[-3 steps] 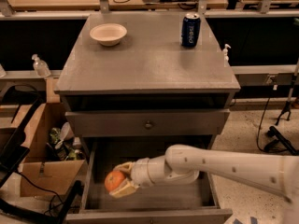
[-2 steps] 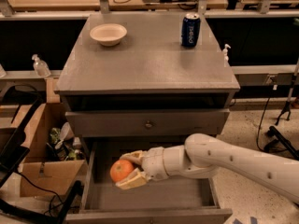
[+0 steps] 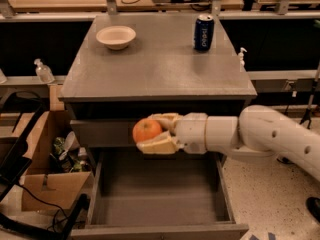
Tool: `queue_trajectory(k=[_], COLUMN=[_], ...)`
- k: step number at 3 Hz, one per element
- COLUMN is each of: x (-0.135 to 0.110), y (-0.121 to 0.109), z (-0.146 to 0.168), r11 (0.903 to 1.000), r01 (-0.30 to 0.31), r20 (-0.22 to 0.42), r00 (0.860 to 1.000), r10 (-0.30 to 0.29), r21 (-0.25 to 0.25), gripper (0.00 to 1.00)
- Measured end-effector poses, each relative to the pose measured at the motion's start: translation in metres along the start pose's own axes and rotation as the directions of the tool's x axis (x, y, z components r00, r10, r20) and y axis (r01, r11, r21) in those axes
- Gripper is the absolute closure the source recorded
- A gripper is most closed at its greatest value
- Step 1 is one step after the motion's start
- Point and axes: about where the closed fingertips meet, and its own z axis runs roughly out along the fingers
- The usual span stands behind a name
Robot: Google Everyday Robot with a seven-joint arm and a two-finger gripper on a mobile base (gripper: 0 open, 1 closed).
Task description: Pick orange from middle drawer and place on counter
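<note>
The tool (image 3: pixel 148 132) pinches the orange (image 3: pixel 145 129) between its two fingers just below the table's (image 3: pixel 160 74) front edge, clear above the open middle drawer (image 3: pixel 160 196), with a white bowl (image 3: pixel 116 37) and Pepsi can (image 3: pixel 203 32) farther back on the table.

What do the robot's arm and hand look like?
The arm is a fat, smooth white tube with a few small dark dots. Its wrist has white rings. The hand, above the open drawer, has two chunky cream-yellow fingers.
</note>
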Motion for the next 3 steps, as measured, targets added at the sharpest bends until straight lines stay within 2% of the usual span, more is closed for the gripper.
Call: queue_trajectory(k=[1, 2, 3], x=[-0.085, -0.125, -0.143], y=[-0.045, -0.078, -0.120], z=[-0.004, 0.007, 0.031], r11=[0.9897, 0.9639, 0.9389], r01=[-0.030, -0.059, -0.043], r20=[0.083, 0.138, 0.133], r00=[0.996, 0.990, 0.991], r10=[0.018, 0.024, -0.003], r21=[0.140, 0.260, 0.341], gripper=[1.00, 1.00, 1.00])
